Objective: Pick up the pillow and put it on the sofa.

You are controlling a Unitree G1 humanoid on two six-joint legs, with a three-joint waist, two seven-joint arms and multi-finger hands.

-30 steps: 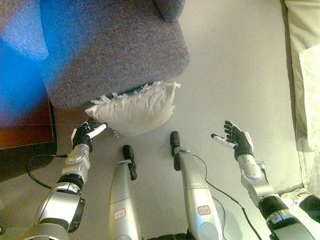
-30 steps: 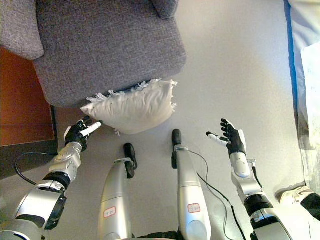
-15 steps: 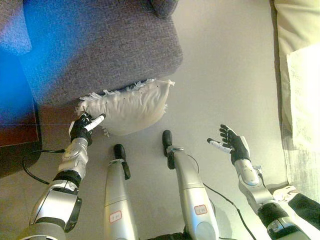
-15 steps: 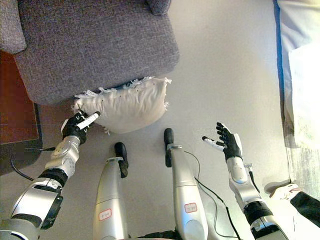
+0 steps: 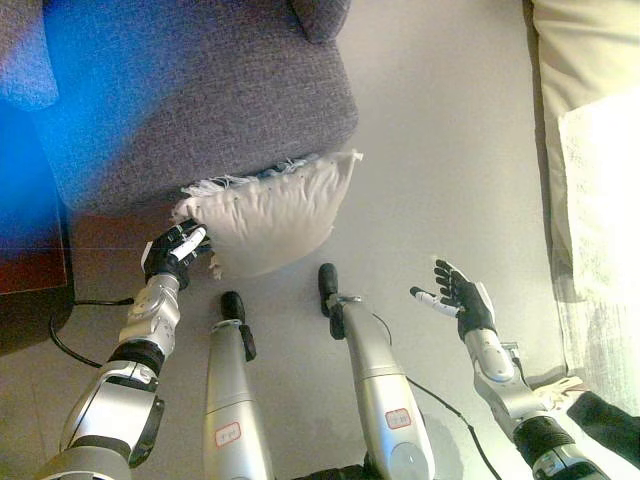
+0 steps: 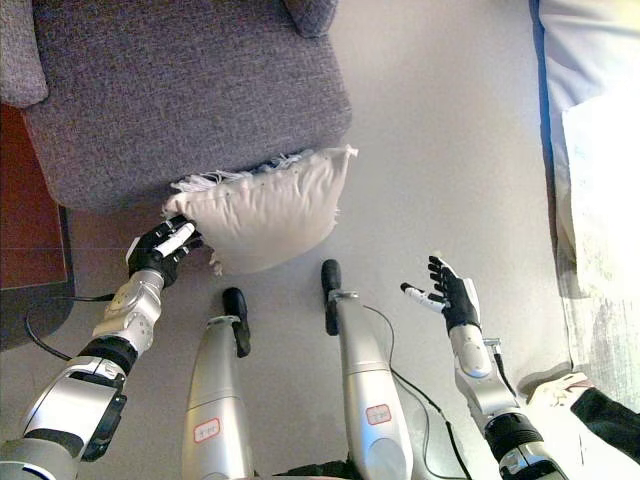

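Against the grey sofa [image 6: 190, 90] front, on the floor [image 6: 440, 160], I see the white pillow [image 6: 268, 208]; my left hand [image 6: 160, 250] grips its fringed corner, right hand [image 6: 448, 298] spread, holding nothing

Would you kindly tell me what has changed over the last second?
The left hand has closed on the lower left corner of the pillow, and the pillow has shifted to the right along the front of the sofa. The right hand stays open above the floor, holding nothing. The pillow is not on the seat yet.
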